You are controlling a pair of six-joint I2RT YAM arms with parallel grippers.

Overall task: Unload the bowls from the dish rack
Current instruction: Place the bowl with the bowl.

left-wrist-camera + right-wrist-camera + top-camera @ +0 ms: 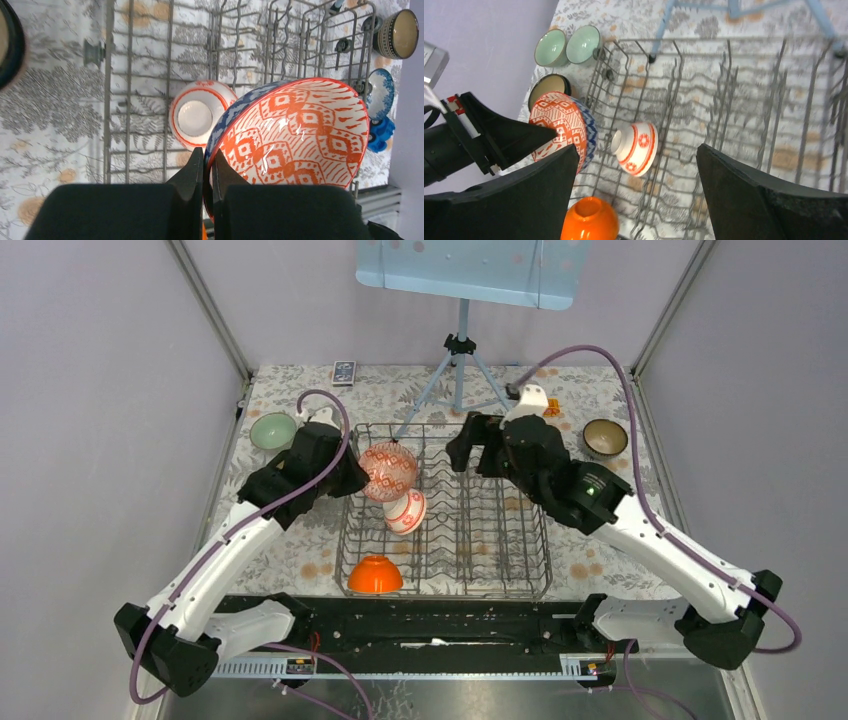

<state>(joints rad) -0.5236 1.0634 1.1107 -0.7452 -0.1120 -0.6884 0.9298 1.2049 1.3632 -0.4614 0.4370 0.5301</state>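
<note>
The grey wire dish rack (500,530) sits mid-table. My left gripper (207,155) is shut on the rim of a large red-and-white patterned bowl (300,130), blue-patterned outside, held tilted above the rack's left side (388,470). A small red-and-white bowl (407,511) lies on its side in the rack, and an orange bowl (375,575) sits upside down at the front. My right gripper (637,150) is open and empty above the rack's back middle (465,450).
Two pale green bowls (550,47) (583,44) and a brown bowl (549,85) stand on the table left of the rack. Another brown bowl (605,437) and a blue-and-white bowl (380,92) stand to the right. A tripod stand (460,370) is behind the rack.
</note>
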